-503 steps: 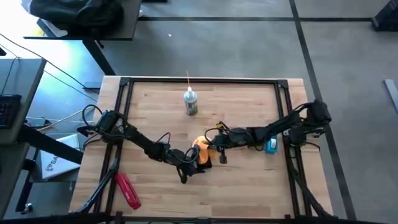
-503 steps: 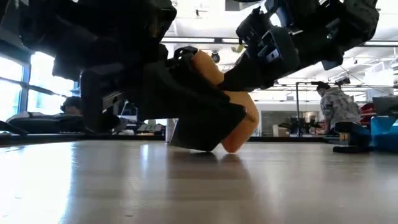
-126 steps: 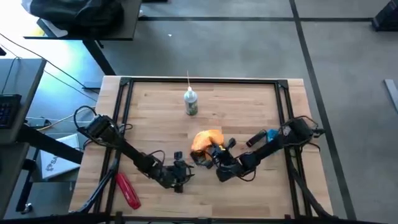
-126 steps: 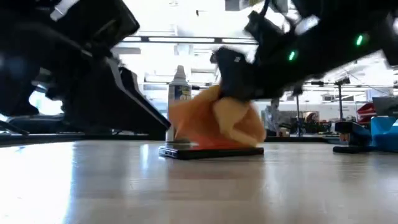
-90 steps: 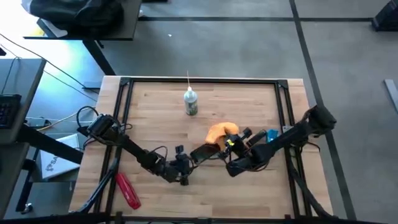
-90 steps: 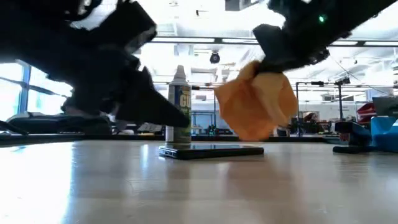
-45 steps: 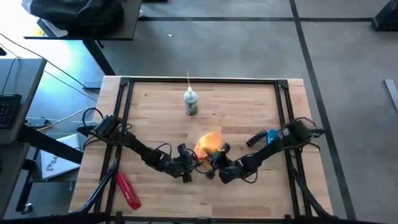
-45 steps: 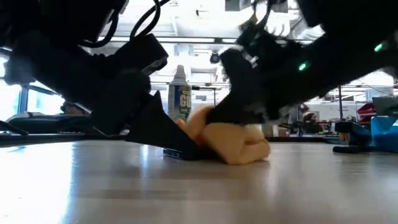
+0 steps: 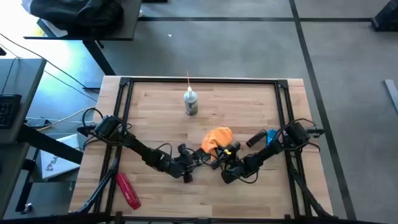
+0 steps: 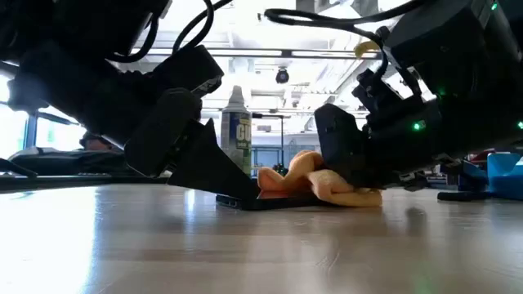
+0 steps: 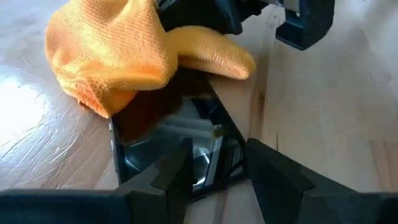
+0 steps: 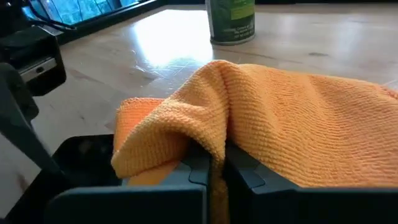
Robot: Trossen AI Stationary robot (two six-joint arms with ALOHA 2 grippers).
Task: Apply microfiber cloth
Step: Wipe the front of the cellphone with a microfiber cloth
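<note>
The orange microfiber cloth (image 9: pixel 217 138) lies bunched on a black phone (image 11: pixel 165 146) that rests flat on the wooden table (image 9: pixel 249 102). My right gripper (image 12: pixel 214 171) comes in from the table's right, low over the phone, and is shut on the cloth. My left gripper (image 11: pixel 214 158) reaches in from the left. It is open, with its fingertips at the phone's left end (image 10: pixel 233 198). The cloth hides most of the phone's far half. My left gripper's spread fingers (image 11: pixel 177 171) slant down from the table's left and sit on the phone's end (image 11: pixel 205 165), which stays flat on the table. My right gripper pinches a fold of the cloth (image 12: pixel 214 146) between its two fingers, coming level from the right. The cloth drapes slack over the fingers, and its lower part (image 10: pixel 347 194) lies on the phone.
A white spray bottle (image 9: pixel 190 102) stands toward the far edge. A red tool (image 9: pixel 127 190) lies at the near left corner. A blue object (image 9: pixel 272 137) sits by the right arm. Black frame rails (image 9: pixel 124 112) run along the table's sides.
My right gripper held the cloth lifted clear of the phone. It came down and toward the left, setting the cloth on the phone, then drew it back a little toward the right along the screen. My left gripper has edged in to the phone's left end.
</note>
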